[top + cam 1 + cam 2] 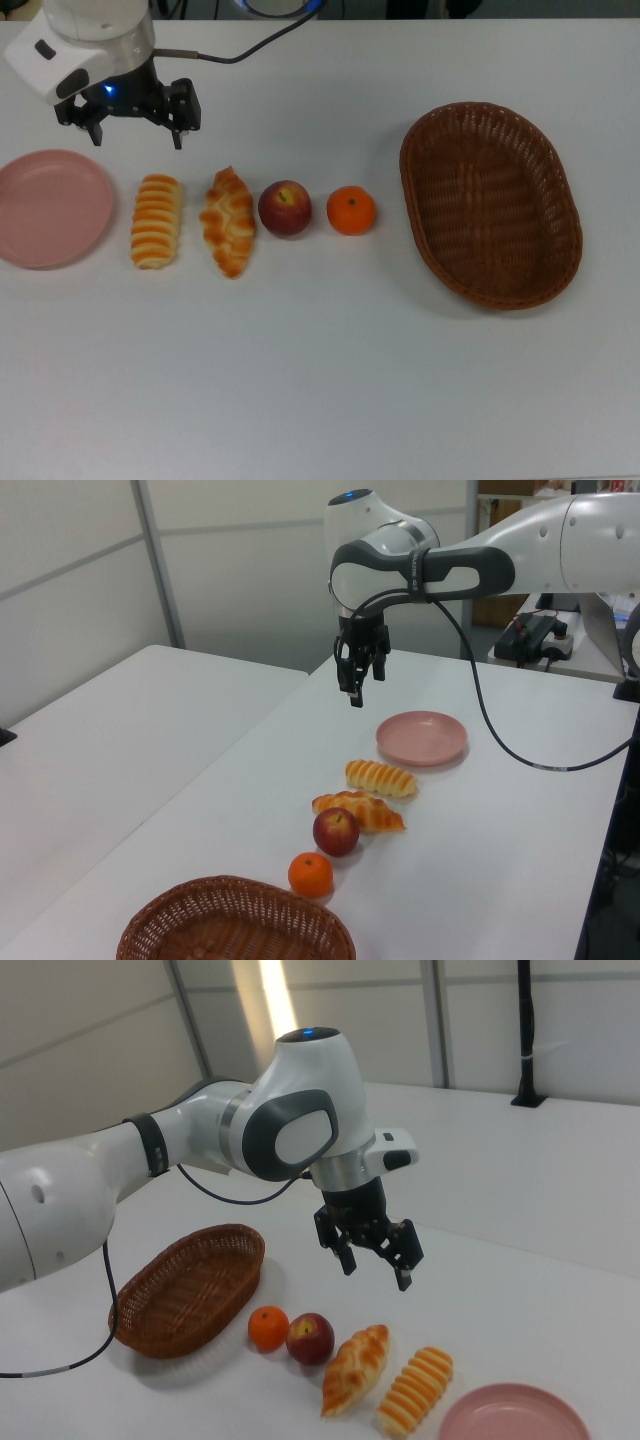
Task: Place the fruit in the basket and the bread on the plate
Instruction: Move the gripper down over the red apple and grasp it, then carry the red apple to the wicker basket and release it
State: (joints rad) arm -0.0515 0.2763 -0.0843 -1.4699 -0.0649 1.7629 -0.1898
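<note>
White table (320,380), pastries (157,221), fruit (285,208), basket (490,205)

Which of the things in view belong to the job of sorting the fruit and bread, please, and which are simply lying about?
Part of the job:
- apple
- tangerine
- striped roll
- twisted roll
- basket, empty
- pink plate, empty
- pincer, open, holding nothing

Just there:
- white table
- black cable on the arm
</note>
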